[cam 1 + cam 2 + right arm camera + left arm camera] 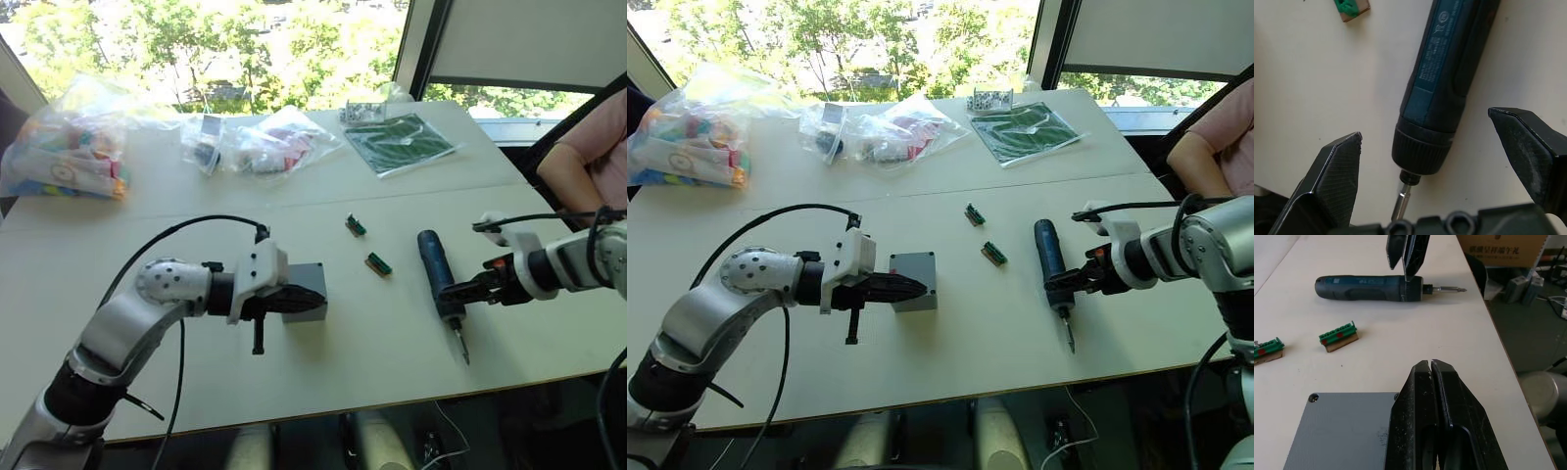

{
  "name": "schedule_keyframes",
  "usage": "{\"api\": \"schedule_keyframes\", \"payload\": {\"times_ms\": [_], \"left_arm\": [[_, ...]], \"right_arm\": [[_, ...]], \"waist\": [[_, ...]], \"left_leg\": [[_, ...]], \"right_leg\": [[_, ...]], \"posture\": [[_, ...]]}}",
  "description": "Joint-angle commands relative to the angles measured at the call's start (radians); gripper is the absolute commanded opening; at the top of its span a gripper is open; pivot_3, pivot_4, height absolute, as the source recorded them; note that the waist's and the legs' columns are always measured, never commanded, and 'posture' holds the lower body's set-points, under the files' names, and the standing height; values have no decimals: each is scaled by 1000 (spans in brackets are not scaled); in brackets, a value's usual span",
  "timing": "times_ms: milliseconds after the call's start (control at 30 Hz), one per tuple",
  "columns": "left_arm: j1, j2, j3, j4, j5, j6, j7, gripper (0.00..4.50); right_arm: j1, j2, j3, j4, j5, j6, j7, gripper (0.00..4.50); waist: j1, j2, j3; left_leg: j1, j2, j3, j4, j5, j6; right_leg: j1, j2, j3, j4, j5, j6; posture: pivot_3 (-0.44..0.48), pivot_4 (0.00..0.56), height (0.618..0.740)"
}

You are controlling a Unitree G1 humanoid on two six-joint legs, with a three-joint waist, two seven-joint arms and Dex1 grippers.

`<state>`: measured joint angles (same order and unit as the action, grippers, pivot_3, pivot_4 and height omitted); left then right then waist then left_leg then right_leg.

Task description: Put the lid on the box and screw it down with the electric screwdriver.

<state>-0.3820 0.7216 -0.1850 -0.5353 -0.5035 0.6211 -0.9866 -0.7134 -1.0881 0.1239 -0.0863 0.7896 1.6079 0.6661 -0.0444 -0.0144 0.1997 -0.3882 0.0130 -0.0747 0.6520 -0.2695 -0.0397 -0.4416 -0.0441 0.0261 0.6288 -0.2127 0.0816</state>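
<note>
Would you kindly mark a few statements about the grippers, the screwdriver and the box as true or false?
1. The electric screwdriver lies flat on the table. True.
2. The right gripper is shut on the screwdriver. False: its fingers stand open on either side of the collar, apart from it.
3. The left gripper is shut. True: it sits over the lid, which lies on the box.
4. Two green connectors lie between the box and the screwdriver. True.
5. The screwdriver's bit points toward the window. False: it points to the table's near edge.
</note>
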Motion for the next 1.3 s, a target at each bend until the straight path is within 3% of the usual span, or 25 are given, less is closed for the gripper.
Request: {"api": "schedule_keyframes", "payload": {"times_ms": [33, 267, 367, 600, 700, 800, 900, 1000, 1133, 1300], "left_arm": [[18, 5, 35, -47, -8, -2, 26, 0], [46, 9, 83, -60, -31, 31, 76, 0], [45, 8, 84, -65, -37, 39, 83, 0], [46, 8, 83, -66, -45, 49, 99, 0], [44, 10, 84, -57, -47, 49, 99, 0], [47, 19, 94, -32, -42, 42, 92, 0], [47, 67, 124, 10, -31, 39, 66, 0], [28, 90, 158, 27, -61, 54, 47, 0], [-7, 118, 201, 83, -103, 73, 4, 0], [-64, 104, 194, 175, -114, 79, -26, 0]], "right_arm": [[-25, 9, 26, 2, 9, 6, -32, 4491], [-51, 86, 126, 28, -44, 6, -132, 4491], [-38, 96, 159, 38, -48, 6, -152, 3906], [-14, 89, 192, 0, -48, 6, -155, 1903], [-4, 79, 178, 1, -61, 6, -157, 1856], [-92, 195, 70, 112, -123, 3, -218, 1856], [-362, 396, -192, 318, -179, -80, -348, 1856], [-449, 443, -306, 321, -192, -128, -384, 1856], [-306, 452, -360, 33, -189, -360, -336, 1856], [-124, 738, -529, -263, 19, -590, -316, 1856]], "waist": [[2, 0, 0], [0, -1, -1], [2, -1, -1], [3, -2, -1], [4, -2, -1], [-1, -5, -2], [-25, -4, 0], [-17, 7, 5], [18, 3, 3], [21, 7, 5]], "left_leg": [[0, 0, 0, 0, 0, 0], [-1, 0, 0, 0, 0, 0], [0, 0, -1, 0, 0, 0], [0, 0, -1, 1, 0, 0], [0, 0, -1, 1, 0, 0], [0, 0, -1, 1, 0, 0], [2, 1, 2, 2, 0, 0], [0, 1, 2, -1, 1, 1], [-3, 3, -7, -6, -2, 7], [-5, 1, 1, -5, -7, 15]], "right_leg": [[0, 0, 0, 0, 0, 0], [0, 0, 0, -1, 0, 0], [0, 0, 0, 0, 0, 0], [1, 0, 0, 0, 0, 0], [1, 0, 0, 0, 0, 0], [1, 0, 0, 0, 0, 0], [1, 0, 0, 0, 1, 0], [-5, 2, 1, 1, 7, 0], [-5, 2, -10, 1, 1, -3], [-5, -2, -6, -1, 0, -1]], "posture": [[0, 150, 740], [0, 150, 740], [0, 150, 740], [0, 150, 740], [0, 150, 740], [0, 150, 740], [0, 150, 740], [0, 150, 740], [0, 150, 740], [0, 150, 740]]}}
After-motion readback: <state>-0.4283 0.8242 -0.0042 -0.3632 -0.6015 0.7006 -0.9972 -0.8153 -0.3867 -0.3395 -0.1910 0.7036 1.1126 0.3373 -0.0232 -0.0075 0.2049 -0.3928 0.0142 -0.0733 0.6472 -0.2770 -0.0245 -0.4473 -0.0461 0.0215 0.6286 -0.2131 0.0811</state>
